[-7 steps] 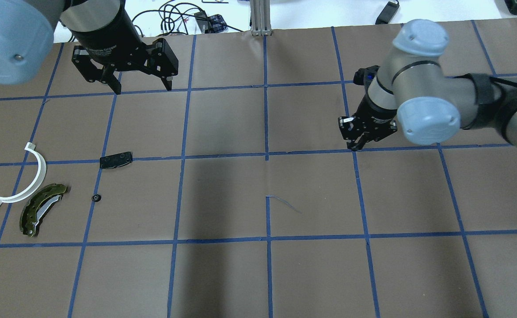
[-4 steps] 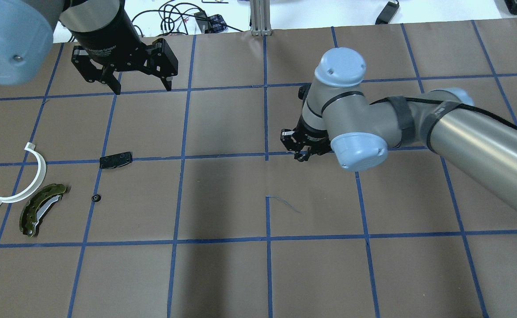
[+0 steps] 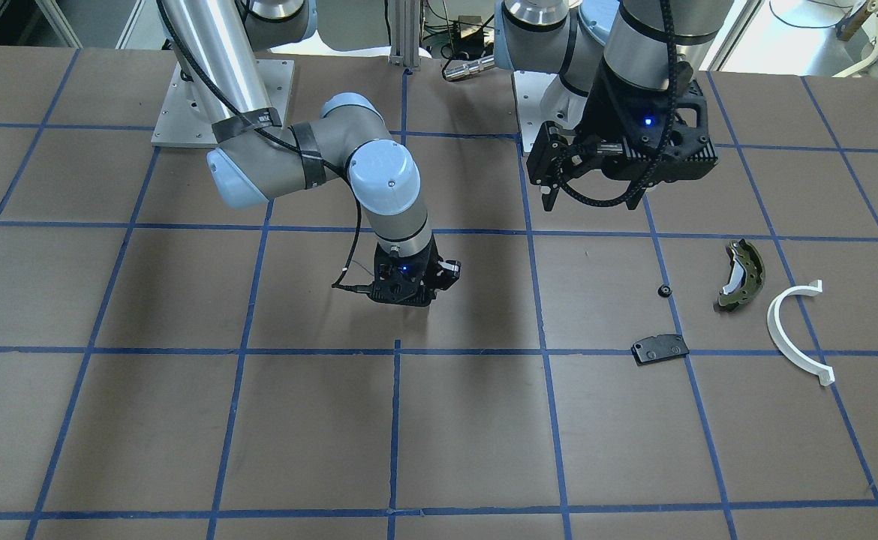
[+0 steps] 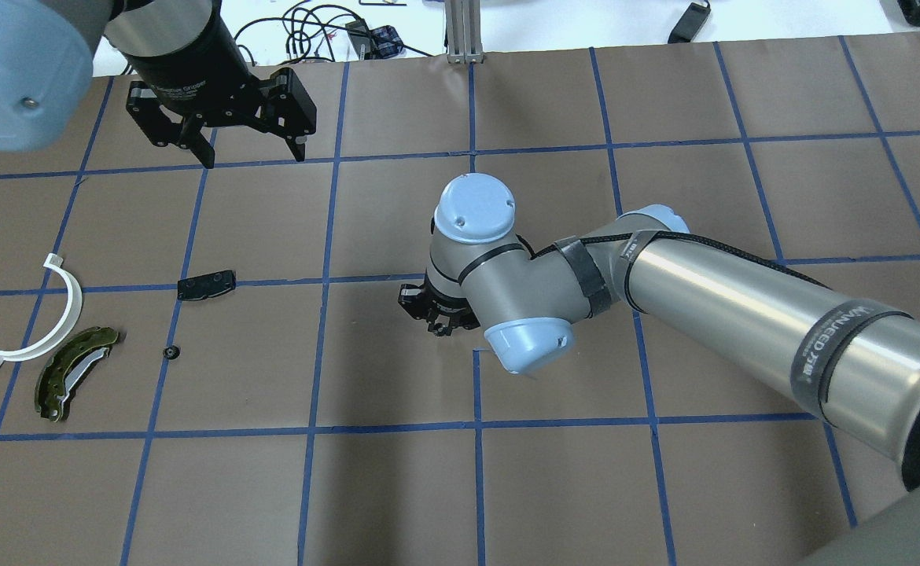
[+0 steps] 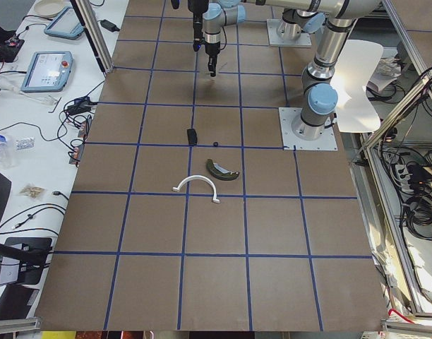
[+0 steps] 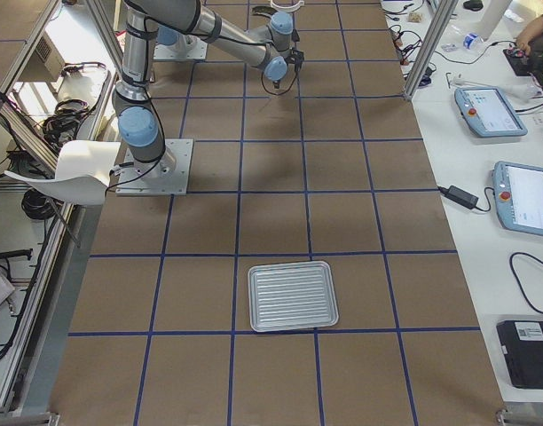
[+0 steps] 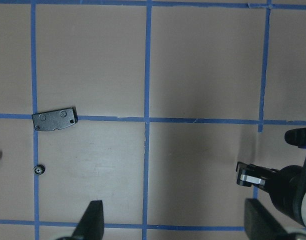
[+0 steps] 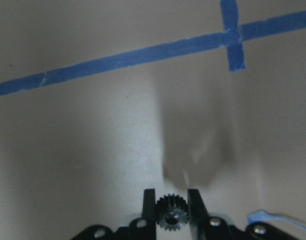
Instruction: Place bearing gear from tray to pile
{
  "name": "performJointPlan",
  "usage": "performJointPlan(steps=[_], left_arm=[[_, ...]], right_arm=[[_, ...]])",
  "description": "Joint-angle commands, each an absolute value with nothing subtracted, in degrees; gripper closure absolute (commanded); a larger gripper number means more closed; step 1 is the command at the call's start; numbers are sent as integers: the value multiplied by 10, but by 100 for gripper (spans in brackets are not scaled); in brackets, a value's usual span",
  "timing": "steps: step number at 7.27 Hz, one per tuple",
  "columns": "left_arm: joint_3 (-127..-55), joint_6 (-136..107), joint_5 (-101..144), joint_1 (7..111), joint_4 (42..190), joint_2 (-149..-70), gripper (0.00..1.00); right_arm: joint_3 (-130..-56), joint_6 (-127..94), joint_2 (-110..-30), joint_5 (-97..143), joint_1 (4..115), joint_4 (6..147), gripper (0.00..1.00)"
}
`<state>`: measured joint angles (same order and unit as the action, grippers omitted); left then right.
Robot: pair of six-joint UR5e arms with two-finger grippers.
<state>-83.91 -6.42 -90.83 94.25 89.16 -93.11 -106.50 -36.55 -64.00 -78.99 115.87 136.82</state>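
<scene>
My right gripper (image 4: 438, 324) is shut on a small black bearing gear (image 8: 171, 216), held between its fingers (image 8: 149, 204) just above the table's middle; it also shows in the front view (image 3: 409, 298). The pile lies at the table's left: an olive-green brake shoe (image 4: 75, 373), a white half-ring arc (image 4: 51, 314), a flat black plate (image 4: 206, 284) and another small black gear (image 4: 170, 353). My left gripper (image 4: 255, 157) is open and empty, hovering behind the pile. The tray (image 6: 292, 295) is seen in the exterior right view, and its edge at the top view's right border.
The brown table cover is marked by a blue tape grid. Cables and an aluminium post (image 4: 464, 31) are at the far edge. The right arm's forearm (image 4: 743, 314) stretches across the right half of the table.
My right arm has swept left from the right side to the table's middle, gripper still shut. The left arm and the pile have not moved.
</scene>
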Motion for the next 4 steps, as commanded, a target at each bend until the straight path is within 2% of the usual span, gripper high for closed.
performJointPlan(steps=[1,2,4], left_arm=[[-841,-64,-908,941,896,-939,0],[-840,-64,-910,941,895,-947,0],[-872,-74,-899,944,889,-962,0]], right_arm=[[-1065,-364,-638,-794,1162,1382,10],[-1063,-357,-640,-796,1158,1382,0],[-1063,-299,-652,-799,1123,1376,0]])
